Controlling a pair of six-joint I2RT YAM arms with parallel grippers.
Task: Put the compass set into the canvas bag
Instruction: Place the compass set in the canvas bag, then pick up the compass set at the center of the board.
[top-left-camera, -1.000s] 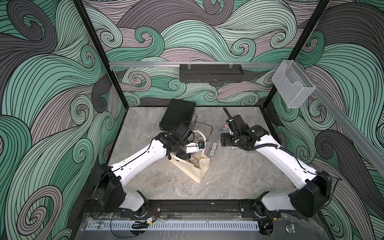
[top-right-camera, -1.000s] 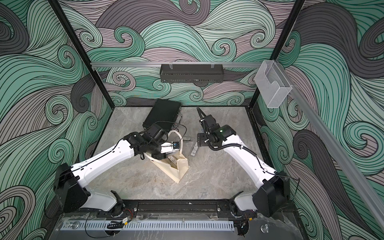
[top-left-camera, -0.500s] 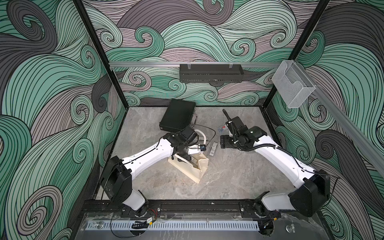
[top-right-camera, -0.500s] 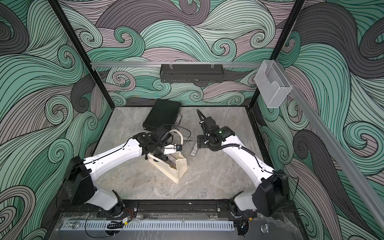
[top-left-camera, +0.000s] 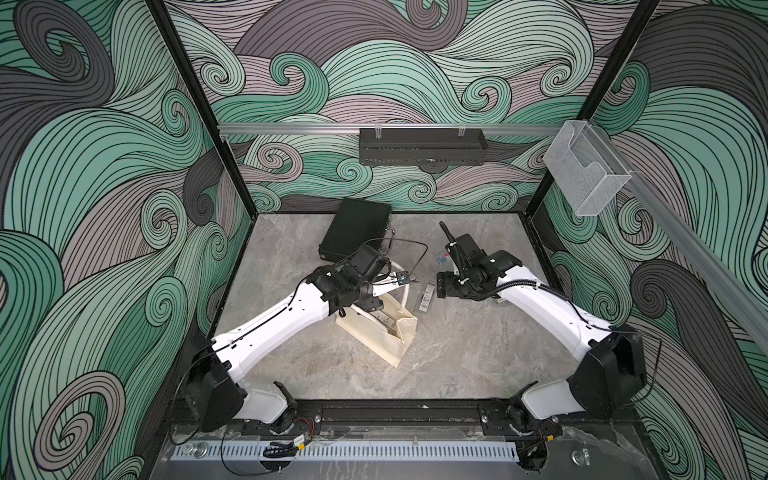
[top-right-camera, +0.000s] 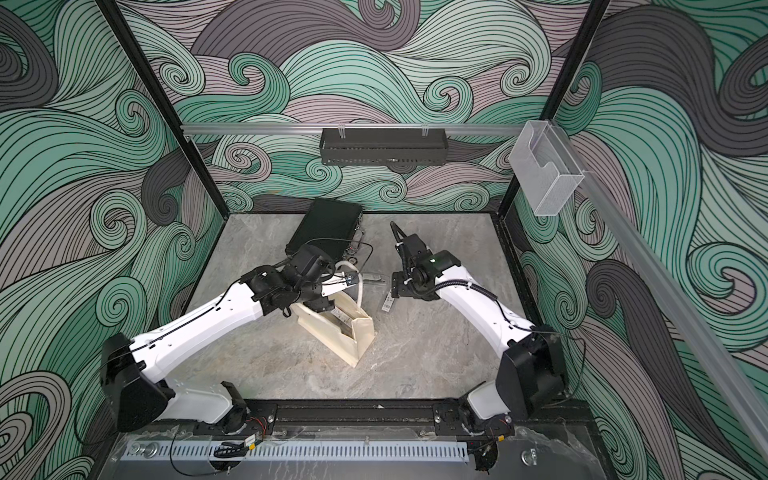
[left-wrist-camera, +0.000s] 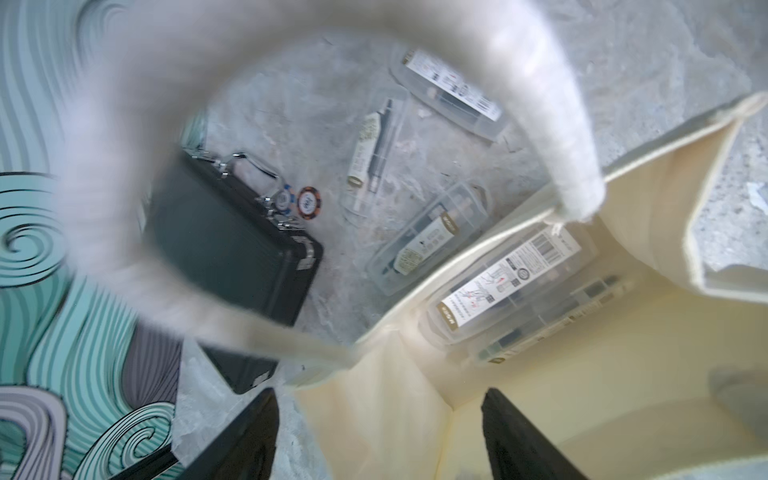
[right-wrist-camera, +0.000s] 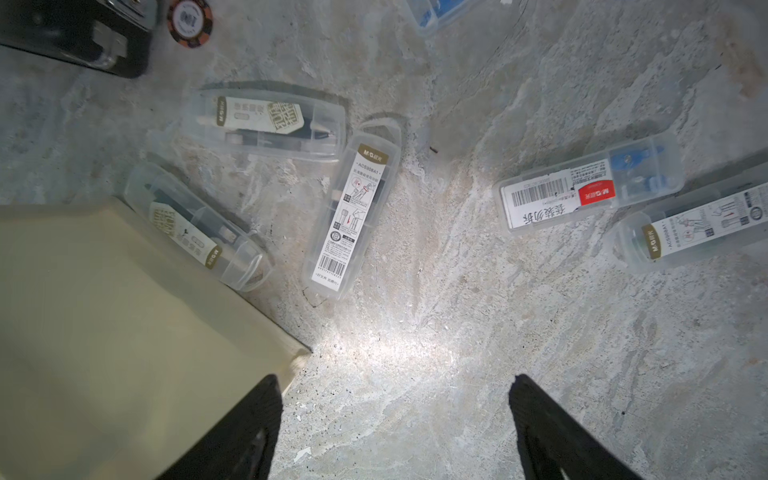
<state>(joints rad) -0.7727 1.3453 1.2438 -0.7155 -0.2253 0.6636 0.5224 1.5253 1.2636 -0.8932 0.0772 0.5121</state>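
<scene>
One clear-cased compass set (left-wrist-camera: 507, 282) lies inside the canvas bag (top-left-camera: 390, 340), resting against a side wall. A second case appears to lie alongside it. The left gripper (left-wrist-camera: 378, 415) hangs over the bag mouth with its fingers spread and nothing between them, so treat the drop-in step for this set as complete. The right gripper (right-wrist-camera: 395, 380) hovers above the table (right-wrist-camera: 457, 353), fingers likewise spread and empty.

At least five further cases lie loose on the table. Nearest the right gripper is the label-up case (right-wrist-camera: 351, 220), one end touching or nearly touching a neighbouring case (right-wrist-camera: 266, 126). Another case (right-wrist-camera: 195, 232) sits just beside the bag's outer wall.

The probable next step is to pick up another set. Align the fingers across the narrow width of the chosen case, descend squarely, and close without disturbing its neighbour. Raise the left gripper clear of the white handle loop (left-wrist-camera: 552, 137), which hangs close to its camera and could snag.
</scene>
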